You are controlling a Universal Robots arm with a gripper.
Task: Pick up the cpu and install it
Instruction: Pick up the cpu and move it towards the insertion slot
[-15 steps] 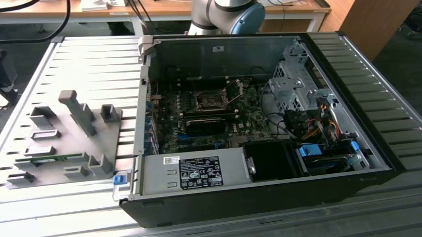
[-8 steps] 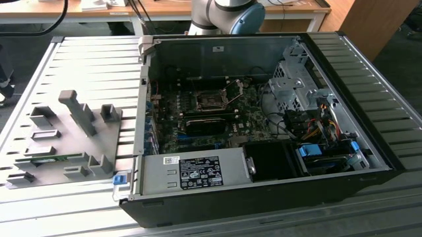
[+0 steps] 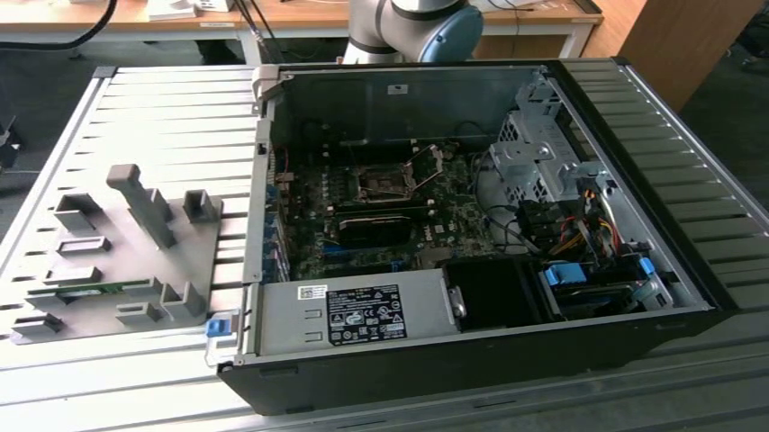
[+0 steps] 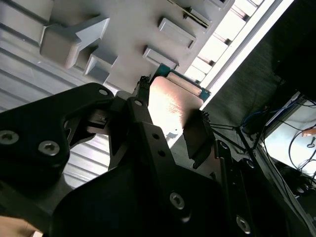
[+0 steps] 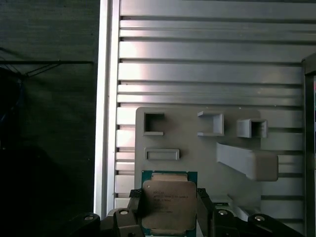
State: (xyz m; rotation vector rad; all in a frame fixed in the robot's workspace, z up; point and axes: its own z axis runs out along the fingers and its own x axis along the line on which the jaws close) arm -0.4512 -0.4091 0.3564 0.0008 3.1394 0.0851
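Silver slatted metal table (image 3: 168, 117) in the exterior view. A grey moulded plastic fixture plate (image 3: 121, 261) sits toward the exterior view's left, with a big black open computer case (image 3: 481, 360) just beside it. Inside the case there's a green motherboard (image 3: 360, 247), and a black square socket with a metal frame (image 3: 387, 184) near its middle. The pale grey and blue robot arm (image 3: 409, 22) stands behind the case's far wall.

Second wrist view: the black two-fingered gripper (image 4: 170, 111) is pinched onto the small flat square cpu (image 4: 173, 101) with the shiny silver top and thin green rim. There's one finger on each of two opposite edges, right over the fixture plate (image 4: 123, 29). The chip is clear of the plate, not just resting on it.

First wrist view: same story. The cpu (image 5: 169, 197) sits square between the black fingers (image 5: 136, 207), near a corner of the plate (image 5: 197, 158) and close to the table's edge.

My take on doing this bit well: grip the edges only, with even pressure on both sides and the chip level. Any lift should go straight up so a corner doesn't snag the plate's raised blocks, and with no twisting. Pose-wise, the wrist looks aimed pretty much straight down at the plate, off to the side of the case.
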